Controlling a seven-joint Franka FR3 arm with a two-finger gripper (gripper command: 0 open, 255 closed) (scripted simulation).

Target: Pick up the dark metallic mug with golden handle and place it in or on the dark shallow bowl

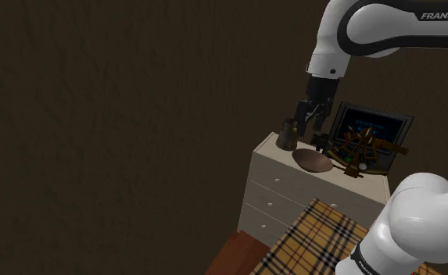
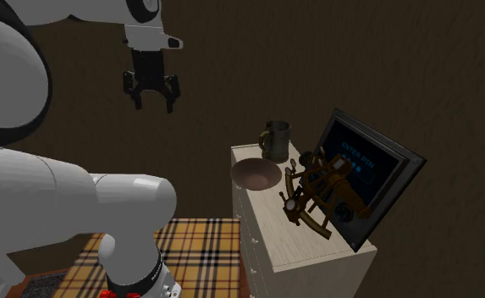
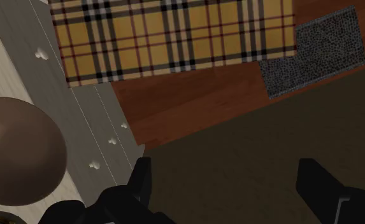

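Observation:
The dark metallic mug [image 1: 286, 134] [image 2: 276, 140] stands upright at a far corner of a pale dresser top. Beside it, nearer the front edge, lies the dark brown shallow bowl [image 1: 313, 161] [image 2: 256, 174] [image 3: 15, 149], with nothing in it. My gripper [image 1: 312, 117] [image 2: 151, 91] [image 3: 229, 191] hangs open in the air, with nothing between its fingers [image 3: 139, 184]. In the second exterior view it is well above the dresser and out past its front edge, apart from mug and bowl. In the wrist view the bowl lies off to one side of the fingers.
The dresser [image 1: 281, 195] [image 2: 266, 207] [image 3: 92, 127] has small knobs on its drawers. A brass sextant [image 1: 359, 152] [image 2: 316, 195] and a leaning dark-framed screen [image 1: 374, 125] [image 2: 372, 173] crowd the top behind the bowl. Below lie a plaid rug [image 3: 174, 38], a grey mat [image 3: 314, 51] and wood floor [image 3: 193, 95].

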